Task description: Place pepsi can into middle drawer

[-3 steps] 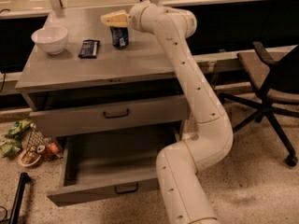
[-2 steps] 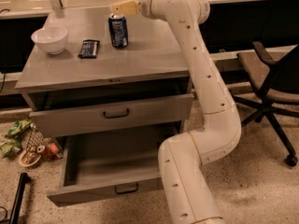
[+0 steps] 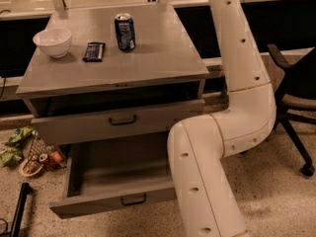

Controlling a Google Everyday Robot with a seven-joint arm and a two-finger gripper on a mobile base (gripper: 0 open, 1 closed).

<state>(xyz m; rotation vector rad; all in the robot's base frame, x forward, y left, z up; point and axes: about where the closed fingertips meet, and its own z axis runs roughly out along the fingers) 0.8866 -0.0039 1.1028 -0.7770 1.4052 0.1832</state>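
Plainly the gripper is out of the picture: the arm [image 3: 237, 83] climbs past the back corner of the cabinet top [image 3: 158, 63] and leaves by the upper edge, so I cannot tell whether the gripper is wide, narrow or holding anything.

The pepsi can [image 3: 125, 31] stands upright near the back of that top, its long axis vertical, with nothing touching it. It is just beside the snack bar [image 3: 94, 51], and the white bowl [image 3: 53, 41] sits further along, well apart from the can. From where the arm goes out of sight, the can lies lower and toward the bowl's side, so the gripper would likely have to come down and across to reach it.

Below, one drawer [image 3: 118, 120] is nearly shut, and a lower drawer [image 3: 113, 174] is pulled far out with a bare floor. That one is probably the middle drawer, though the arm's bulky elbow covers the cabinet's lower corner, so I cannot be sure. A chair [image 3: 296, 88] is cut off at the edge.
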